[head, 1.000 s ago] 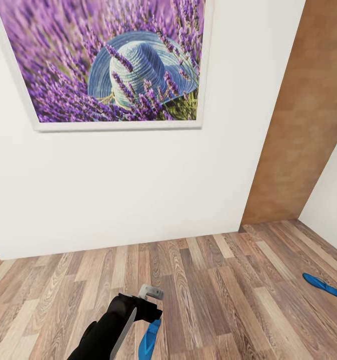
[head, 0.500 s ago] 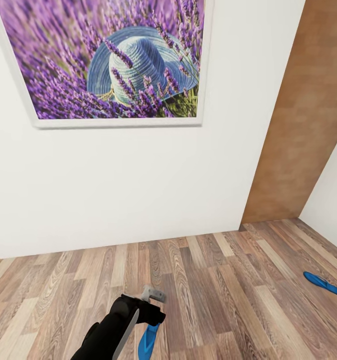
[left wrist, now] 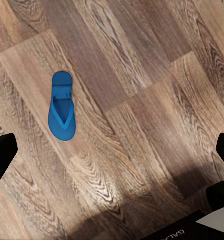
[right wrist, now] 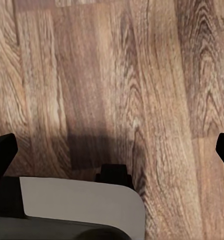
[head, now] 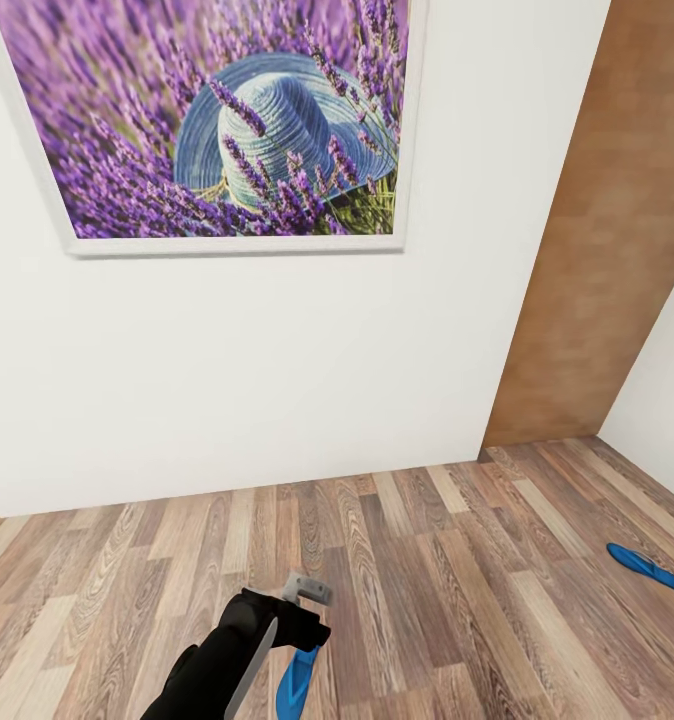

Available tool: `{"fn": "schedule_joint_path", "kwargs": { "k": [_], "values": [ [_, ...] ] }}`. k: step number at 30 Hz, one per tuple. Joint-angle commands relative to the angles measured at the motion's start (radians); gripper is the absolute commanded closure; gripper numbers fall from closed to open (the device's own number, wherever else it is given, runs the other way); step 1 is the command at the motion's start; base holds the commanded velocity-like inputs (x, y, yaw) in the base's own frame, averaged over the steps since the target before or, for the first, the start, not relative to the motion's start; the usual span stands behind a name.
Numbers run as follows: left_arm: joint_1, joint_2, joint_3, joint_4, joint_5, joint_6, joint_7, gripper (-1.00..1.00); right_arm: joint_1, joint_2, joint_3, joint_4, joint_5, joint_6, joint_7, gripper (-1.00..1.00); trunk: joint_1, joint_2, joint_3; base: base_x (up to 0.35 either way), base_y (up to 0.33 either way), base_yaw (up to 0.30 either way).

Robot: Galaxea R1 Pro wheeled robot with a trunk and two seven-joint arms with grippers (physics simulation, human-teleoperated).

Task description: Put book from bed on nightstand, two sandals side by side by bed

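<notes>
Blue sandal [head: 297,682] lies on the floor [head: 427,560] under the left tool [head: 299,618]; the other sandal [head: 644,566] is far off. Wrist views: both tools wide open, holding nothing. A crooked drop could miss.

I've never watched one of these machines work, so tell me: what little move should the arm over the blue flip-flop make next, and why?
Probably lower the left pincer straight down onto the bright blue flip-flop. It hangs open above the sandal, which lies flat on the wood-plank floor, untouched, a little to one side of the fingers, so a slight sideways nudge seems needed too.
</notes>
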Motion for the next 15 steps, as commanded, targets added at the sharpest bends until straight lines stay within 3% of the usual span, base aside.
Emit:
{"fn": "schedule_joint_path", "kwargs": {
  "k": [1,15],
  "values": [
    [-0.001,0.0,0.0,-0.001,-0.003,0.005,-0.003,-1.0,0.0,0.0,0.0,0.004,0.0,-0.007,0.003,-1.0,0.0,0.0,-0.001,0.0,0.0,0.0],
    [0.0,0.0,0.0,-0.001,-0.003,0.004,-0.003,-1.0,0.0,0.001,0.0,0.083,-0.002,-0.086,0.0,-1.0,0.0,0.0,-0.001,0.0,0.0,0.0]
  ]
}}
